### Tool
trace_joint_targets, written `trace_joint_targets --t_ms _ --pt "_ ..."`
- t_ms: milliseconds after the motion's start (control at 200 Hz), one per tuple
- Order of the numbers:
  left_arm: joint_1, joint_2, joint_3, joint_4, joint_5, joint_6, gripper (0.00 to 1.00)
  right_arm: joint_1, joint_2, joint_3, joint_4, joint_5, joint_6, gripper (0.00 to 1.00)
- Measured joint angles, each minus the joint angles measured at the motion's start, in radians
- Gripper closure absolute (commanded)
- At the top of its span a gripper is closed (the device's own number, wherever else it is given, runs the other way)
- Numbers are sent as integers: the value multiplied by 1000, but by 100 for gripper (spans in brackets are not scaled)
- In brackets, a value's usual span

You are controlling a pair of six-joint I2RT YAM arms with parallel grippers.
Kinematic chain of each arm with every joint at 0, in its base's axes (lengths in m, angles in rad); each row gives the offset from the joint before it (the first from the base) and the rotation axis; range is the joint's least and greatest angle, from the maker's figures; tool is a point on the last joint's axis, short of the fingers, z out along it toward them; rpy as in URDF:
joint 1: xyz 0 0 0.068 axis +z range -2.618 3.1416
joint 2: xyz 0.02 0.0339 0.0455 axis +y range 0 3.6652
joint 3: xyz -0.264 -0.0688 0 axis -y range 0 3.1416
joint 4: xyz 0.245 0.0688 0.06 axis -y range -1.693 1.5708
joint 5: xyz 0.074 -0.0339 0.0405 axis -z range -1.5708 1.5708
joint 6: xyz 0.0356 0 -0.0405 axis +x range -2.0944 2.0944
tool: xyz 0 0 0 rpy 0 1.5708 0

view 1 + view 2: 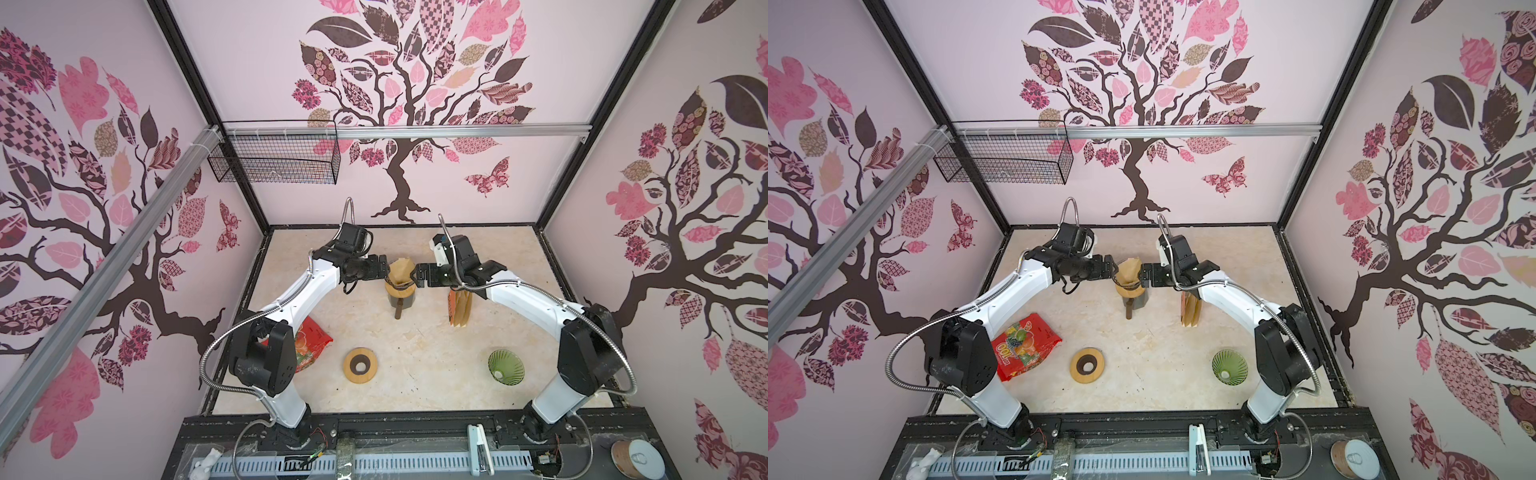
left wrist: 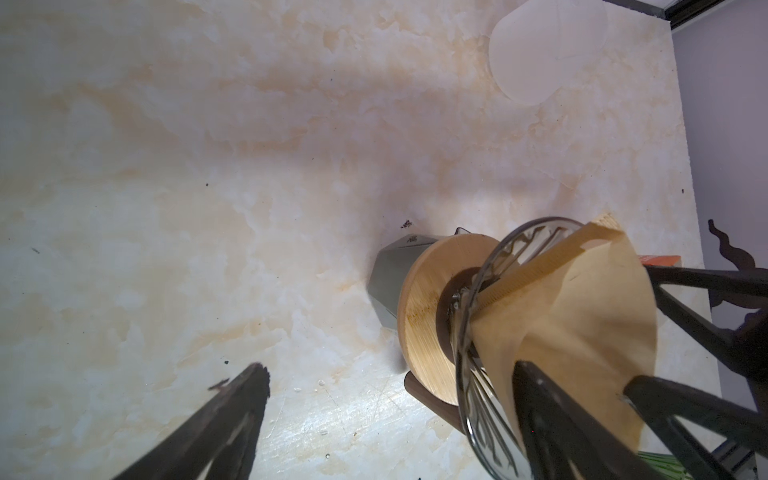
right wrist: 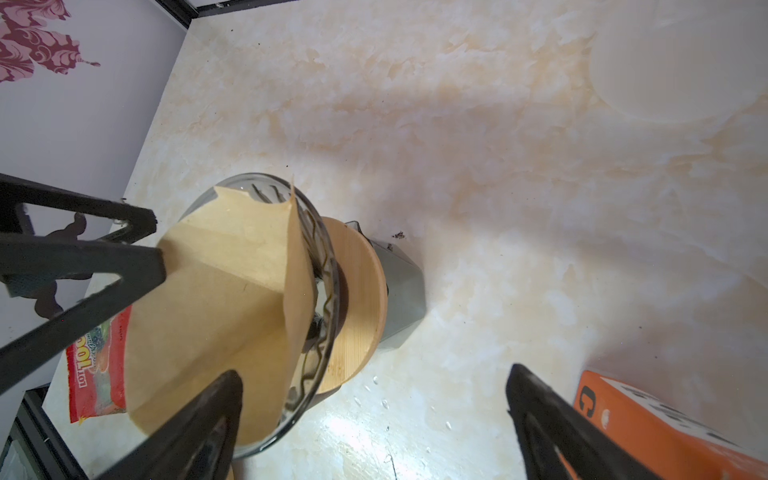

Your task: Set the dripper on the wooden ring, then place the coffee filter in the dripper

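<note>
The brown paper coffee filter (image 1: pixel 400 269) stands as a partly spread cone in the clear glass dripper (image 1: pixel 394 286). The dripper rests on a wooden ring (image 2: pixel 424 316) atop a grey pot (image 1: pixel 402 302) mid-table. My left gripper (image 1: pixel 386 272) is open at the filter's left side; one of its fingers (image 2: pixel 552 419) lies against the paper (image 2: pixel 582 324). My right gripper (image 1: pixel 416 276) is open at the filter's right side, with one of its fingers (image 3: pixel 195 428) in front of the paper (image 3: pixel 220 299). Neither grips the filter.
An orange pack of filters (image 1: pixel 459 309) stands just right of the pot, under the right arm. A spare wooden ring (image 1: pixel 360 365) and a green dripper (image 1: pixel 505 367) lie nearer the front. A red snack bag (image 1: pixel 1023 345) lies by the left arm. A wire basket (image 1: pixel 274 153) hangs on the back rail.
</note>
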Motion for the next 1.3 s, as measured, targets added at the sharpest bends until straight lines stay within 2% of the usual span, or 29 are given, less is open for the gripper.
trace_joint_targets --t_ms 1300 --pt "17 23 -23 33 13 5 6 0 39 14 0 13 0 0"
